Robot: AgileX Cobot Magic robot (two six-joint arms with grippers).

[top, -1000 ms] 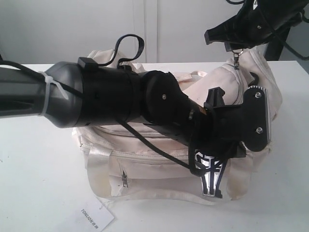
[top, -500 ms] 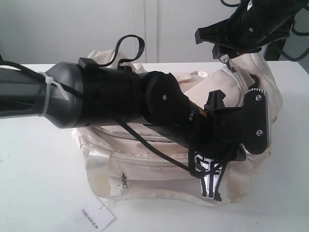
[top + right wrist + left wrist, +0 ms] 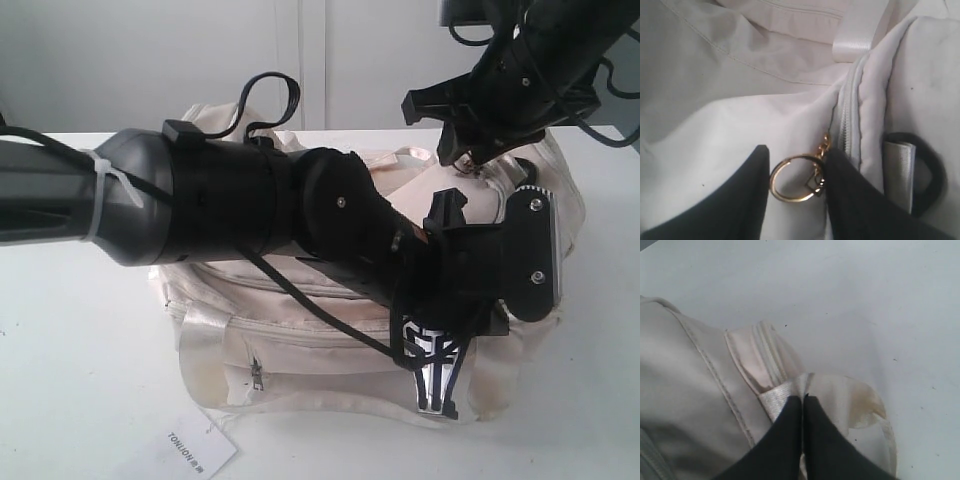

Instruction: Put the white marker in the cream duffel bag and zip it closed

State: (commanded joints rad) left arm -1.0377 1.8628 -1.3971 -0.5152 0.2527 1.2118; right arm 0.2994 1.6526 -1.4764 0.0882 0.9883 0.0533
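left claw (image 3: 803,398) is pinching the cream duffel bag (image 3: 690,365) webbing, fully closed; right claw (image 3: 797,150) is gripping its gold ring pull (image 3: 774,186).

Two dark robot arms, black and grey

The left arm (image 3: 200,200) has a grey sleeve, a white cable tie (image 3: 100,190), rounded black joints with silver screws (image 3: 341,201) and a thin black cable (image 3: 268,84). The left gripper (image 3: 803,400) is smooth black, and the right arm (image 3: 540,60) matte black.

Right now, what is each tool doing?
Left tool: closed on webbing of the bag.
Right tool: closed on the ring pull.
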